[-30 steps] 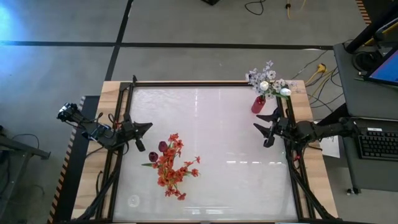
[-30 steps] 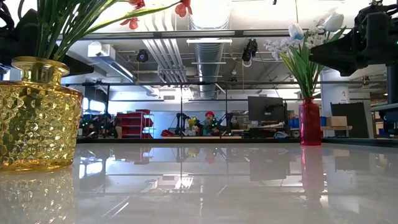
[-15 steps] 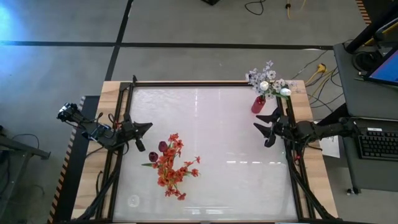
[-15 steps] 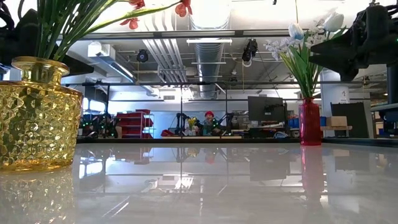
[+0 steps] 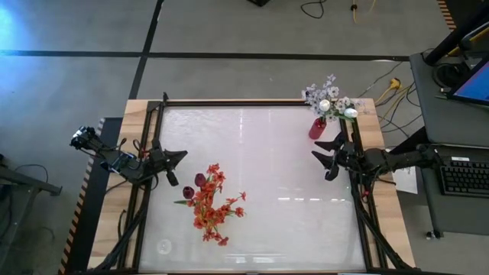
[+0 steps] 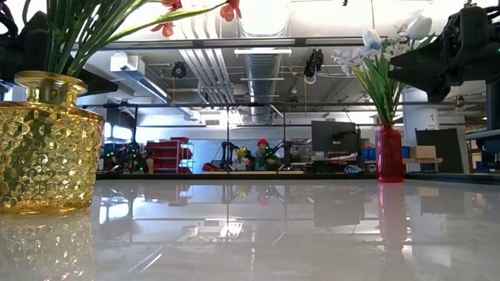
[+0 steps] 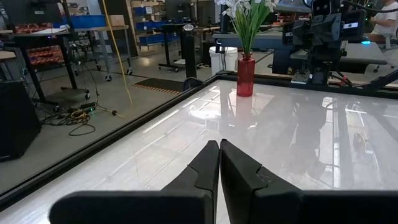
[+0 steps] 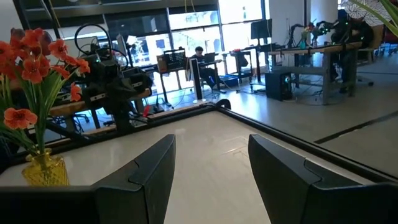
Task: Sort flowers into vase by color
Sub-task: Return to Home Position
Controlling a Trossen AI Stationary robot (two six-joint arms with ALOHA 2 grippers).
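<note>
Home is the step now, I think. Each arm should pull back slowly and not bump a vase. The left end effector (image 7: 219,146) hangs at the counter's (image 5: 260,160) left edge, fingers pressed together. The right end effector (image 8: 211,144) hangs at the right edge, fingers spread, empty. Red flowers (image 5: 210,200) stand in the yellow vase (image 6: 47,144). White flowers (image 5: 328,98) stand in the red vase (image 5: 317,127).

The left arm (image 5: 122,163) and right arm (image 5: 390,159) are dark, slim and jointed, almost black throughout. The left gripper (image 7: 219,149) and right gripper (image 8: 211,142) carry matte black fingers (image 8: 155,168): broad tapering wedges, each with a stepped notch.
</note>
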